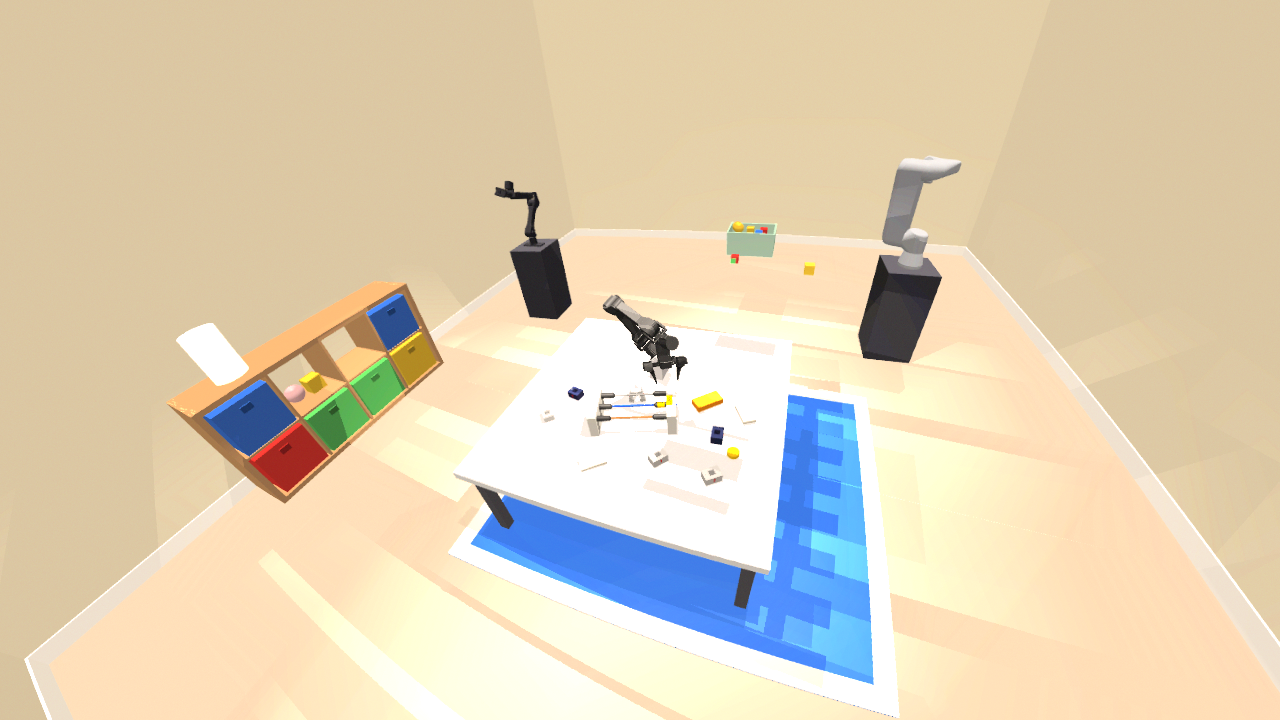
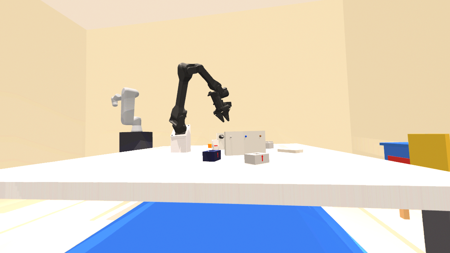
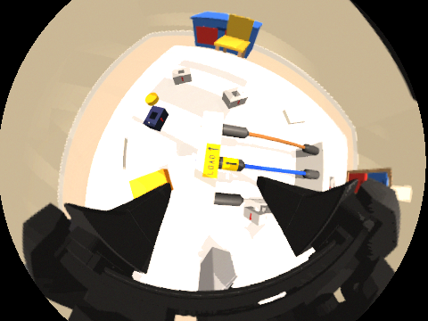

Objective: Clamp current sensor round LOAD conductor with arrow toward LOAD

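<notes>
The open sensor (image 1: 636,394) (image 2: 215,145) (image 3: 253,215), pale with a red arrow, stands on the table beside the rack's grey-wire side, partly hidden by my finger in the wrist view. In the exterior view its arrow points left. The blue conductor (image 1: 633,405) (image 3: 278,169) carries a yellow arrow tag (image 3: 230,164) at its end by the yellow LOAD marker (image 3: 211,160). It runs between orange and grey conductors. My gripper (image 1: 668,377) (image 2: 225,120) (image 3: 214,184) is open and empty, pointing down above the rack's grey-wire side.
The rack's end walls (image 1: 593,418) (image 2: 244,143) stand upright. Closed navy (image 1: 716,434) (image 3: 155,118) and grey (image 1: 657,457) (image 3: 234,97) sensors lie around. A yellow-orange block (image 1: 707,401) (image 3: 147,184) and yellow disc (image 1: 733,453) (image 3: 152,98) lie on the marker side. Another navy sensor (image 1: 575,393) lies opposite.
</notes>
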`<action>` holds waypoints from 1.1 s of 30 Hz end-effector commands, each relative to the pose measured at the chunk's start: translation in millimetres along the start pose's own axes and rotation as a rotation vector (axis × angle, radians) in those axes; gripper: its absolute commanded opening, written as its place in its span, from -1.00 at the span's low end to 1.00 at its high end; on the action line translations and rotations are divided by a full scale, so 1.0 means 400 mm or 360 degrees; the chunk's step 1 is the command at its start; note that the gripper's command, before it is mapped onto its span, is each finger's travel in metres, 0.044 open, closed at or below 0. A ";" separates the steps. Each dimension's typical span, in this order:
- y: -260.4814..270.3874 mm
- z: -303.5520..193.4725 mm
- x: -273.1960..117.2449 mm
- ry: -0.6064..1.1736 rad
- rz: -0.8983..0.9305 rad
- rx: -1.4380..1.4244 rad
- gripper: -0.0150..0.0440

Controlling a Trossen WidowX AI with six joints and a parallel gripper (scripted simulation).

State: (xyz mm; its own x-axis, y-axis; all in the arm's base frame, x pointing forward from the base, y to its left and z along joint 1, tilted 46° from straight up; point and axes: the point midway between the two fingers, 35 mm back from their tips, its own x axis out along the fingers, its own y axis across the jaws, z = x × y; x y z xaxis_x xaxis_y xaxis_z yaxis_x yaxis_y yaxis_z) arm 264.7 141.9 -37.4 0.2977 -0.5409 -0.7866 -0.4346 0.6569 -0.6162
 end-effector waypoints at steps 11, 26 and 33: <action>-0.009 -0.002 0.002 0.0012 -0.0010 0.0009 1.00; -0.345 -0.337 0.034 0.0647 -0.0056 0.0174 1.00; -0.345 -0.342 0.051 0.0646 -0.0054 0.0174 1.00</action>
State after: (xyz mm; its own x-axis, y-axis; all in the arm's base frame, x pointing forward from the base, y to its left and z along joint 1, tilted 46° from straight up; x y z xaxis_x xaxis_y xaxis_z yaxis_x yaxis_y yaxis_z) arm 216.1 -27.6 39.5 -0.0521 -0.7089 -0.7034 -0.3276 0.6775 -0.6586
